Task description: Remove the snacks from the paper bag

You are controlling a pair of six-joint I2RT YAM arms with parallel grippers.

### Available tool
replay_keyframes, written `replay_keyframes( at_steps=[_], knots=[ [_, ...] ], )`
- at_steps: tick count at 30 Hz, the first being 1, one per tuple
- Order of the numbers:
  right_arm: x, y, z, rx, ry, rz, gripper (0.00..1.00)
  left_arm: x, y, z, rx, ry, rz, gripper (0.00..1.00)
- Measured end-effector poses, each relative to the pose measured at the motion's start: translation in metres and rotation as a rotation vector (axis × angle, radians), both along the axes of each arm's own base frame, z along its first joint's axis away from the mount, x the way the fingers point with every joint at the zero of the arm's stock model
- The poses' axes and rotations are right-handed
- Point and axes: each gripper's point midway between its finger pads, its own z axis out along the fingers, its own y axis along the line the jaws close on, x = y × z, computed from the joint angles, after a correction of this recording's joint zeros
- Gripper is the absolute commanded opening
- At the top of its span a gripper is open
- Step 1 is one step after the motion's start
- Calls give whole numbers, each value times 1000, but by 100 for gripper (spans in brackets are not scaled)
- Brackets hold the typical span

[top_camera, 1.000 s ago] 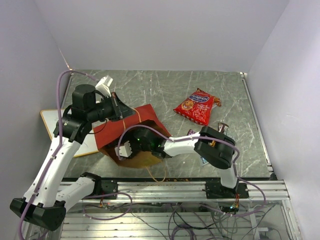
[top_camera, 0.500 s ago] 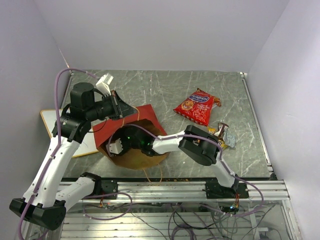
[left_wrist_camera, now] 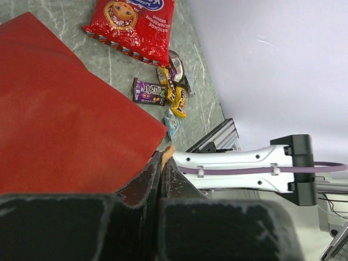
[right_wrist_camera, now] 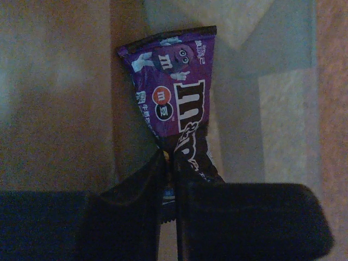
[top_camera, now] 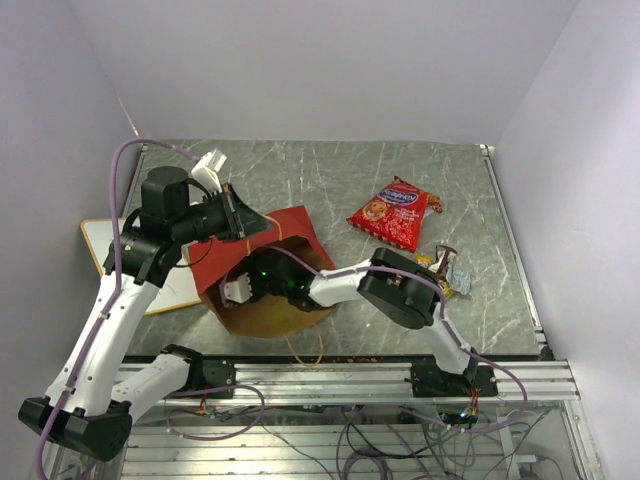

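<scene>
1. Your right claw [right_wrist_camera: 169, 163] is deep inside the paper bag [top_camera: 290, 232]. It is closed to a thin slit on the lower end of a purple packet [right_wrist_camera: 176, 109], which lies against the bag's brown inner wall.
2. Your left claw [left_wrist_camera: 161, 163] is fully closed. It pinches the bag's tan cord handle above the red panel and holds the mouth up, left of centre in the top view.
3. Out on the surface [top_camera: 330, 175] lie the red chip bag [top_camera: 392, 213], right of centre, and a cluster of small packets [top_camera: 445, 268] just below and to its right.
4. Risk: you hold only the lower part of a slick wrapper. It may slip free as you withdraw, especially if the packet drags along the bag wall.
5. Risk: your right arm reaches through the mouth. Pulling back could catch the rim and tug the bag out of the left claw's narrow pinch, or fold the mouth shut.
6. Risk: a low swing toward the right could scatter the small packets.
7. Writing: the purple packet reads "m&m's" in large dark letters edged in white, with a round "m" badge and a cartoon candy figure. Its small print is unreadable in the dim light. The chip bag shows a blue oval logo and a smiling face, with lettering too small to read.
</scene>
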Motion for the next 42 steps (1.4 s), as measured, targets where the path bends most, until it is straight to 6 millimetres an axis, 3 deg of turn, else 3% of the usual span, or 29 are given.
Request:
replay_keyframes(
  at_steps=[4, 7, 21, 27, 31, 37, 40, 42],
  knots=[
    [-11, -27, 5, -29, 23, -4, 3, 3, 2, -1, 7, -2, 16, 7],
    [-25, -51, 21, -37, 45, 6, 0, 6, 2, 2, 9, -9, 27, 7],
    [-74, -142, 144, 99, 99, -40, 0, 26, -4, 1, 4, -30, 32, 7],
    [-80, -190, 218, 205, 9, -112, 0, 42, -10, 5, -35, -30, 45, 7],
    [-78, -220, 270, 295, -67, -184, 0, 52, -15, 14, -84, -36, 59, 7],
    [-61, -247, 342, 429, -127, -334, 0, 70, -21, 31, -101, -45, 66, 7],
    [-47, -263, 365, 517, -137, -435, 0, 75, -22, 43, -120, -57, 76, 7],
    [-31, -280, 369, 567, -133, -532, 0, 76, -23, 47, -138, -51, 87, 7]
  ],
)
